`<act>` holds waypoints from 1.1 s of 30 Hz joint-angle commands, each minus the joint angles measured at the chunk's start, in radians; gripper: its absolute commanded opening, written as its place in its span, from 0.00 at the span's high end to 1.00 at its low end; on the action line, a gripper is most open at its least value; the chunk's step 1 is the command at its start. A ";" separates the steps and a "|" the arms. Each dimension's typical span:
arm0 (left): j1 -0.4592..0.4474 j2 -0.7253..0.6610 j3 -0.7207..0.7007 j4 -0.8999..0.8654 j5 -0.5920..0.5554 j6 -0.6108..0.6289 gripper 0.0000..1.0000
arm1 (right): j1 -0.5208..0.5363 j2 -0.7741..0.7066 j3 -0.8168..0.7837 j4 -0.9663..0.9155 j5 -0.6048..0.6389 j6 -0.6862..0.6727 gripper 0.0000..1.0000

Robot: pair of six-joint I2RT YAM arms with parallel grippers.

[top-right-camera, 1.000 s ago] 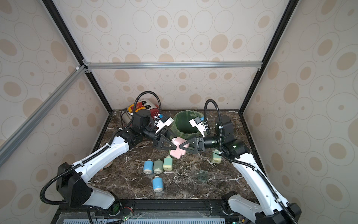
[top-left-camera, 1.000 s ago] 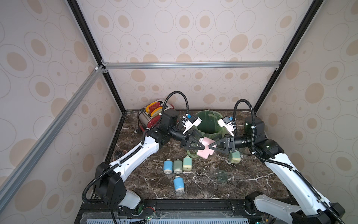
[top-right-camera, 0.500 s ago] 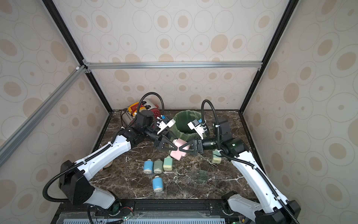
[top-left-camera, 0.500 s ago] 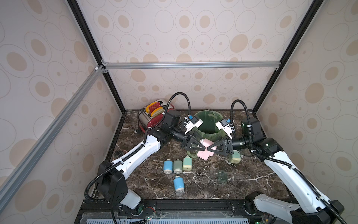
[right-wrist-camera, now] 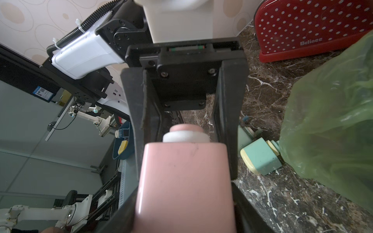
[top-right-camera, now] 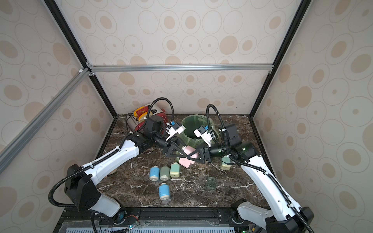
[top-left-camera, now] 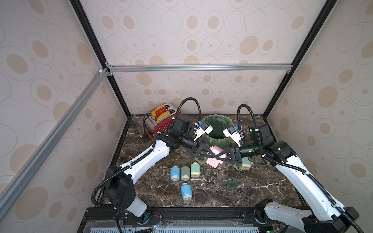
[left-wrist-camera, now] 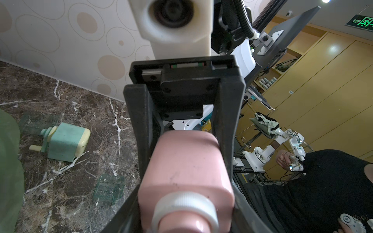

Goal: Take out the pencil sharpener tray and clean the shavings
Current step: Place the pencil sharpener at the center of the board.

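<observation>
- One pink sharpener: right gripper clamps it; left gripper flanks its cap, hold unclear.
- Left wrist view shows tray; right wrist shows toaster instead.

Dark marble tabletop. Back left corner: toaster. Back centre: bin with a green liner. Mid-table there's a row of three lying side by side: blue sharpener, grey-green sharpener, pale green sharpener. Second blue sharpener sits just in front of the row. Clear tray lies alone, right of those. Fifth sharpener is further right, partly hidden.
</observation>
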State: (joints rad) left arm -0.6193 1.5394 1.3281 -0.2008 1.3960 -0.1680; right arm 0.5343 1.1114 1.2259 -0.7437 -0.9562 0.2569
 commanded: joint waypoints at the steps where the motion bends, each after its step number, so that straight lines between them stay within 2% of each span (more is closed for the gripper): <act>1: 0.006 -0.017 0.071 0.060 -0.065 0.032 0.01 | 0.015 -0.021 -0.064 -0.102 0.064 -0.014 1.00; 5: 0.016 -0.040 0.054 0.074 -0.135 0.031 0.01 | 0.004 -0.068 -0.136 -0.082 0.099 0.015 1.00; 8: 0.040 -0.058 0.031 0.142 -0.239 -0.026 0.01 | -0.018 -0.107 -0.176 -0.089 0.136 0.022 1.00; 13: 0.107 -0.098 -0.060 0.410 -0.357 -0.215 0.01 | -0.025 -0.144 -0.270 -0.046 0.341 0.075 1.00; 15: 0.121 -0.109 -0.075 0.446 -0.401 -0.240 0.01 | -0.025 -0.161 -0.340 0.026 0.432 0.110 1.00; 18: 0.125 -0.117 -0.070 0.410 -0.451 -0.220 0.01 | -0.024 -0.179 -0.441 0.118 0.563 0.165 1.00; 26: 0.132 -0.142 -0.082 0.420 -0.506 -0.223 0.01 | -0.023 -0.274 -0.655 0.362 0.789 0.280 1.00; 33: 0.140 -0.128 -0.056 0.422 -0.486 -0.240 0.01 | -0.023 -0.255 -0.667 0.320 0.955 0.303 0.98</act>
State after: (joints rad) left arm -0.4866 1.4216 1.2411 0.1791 0.9096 -0.3893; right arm 0.5129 0.8555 0.5617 -0.4549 -0.1085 0.5335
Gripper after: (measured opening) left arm 0.989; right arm 0.596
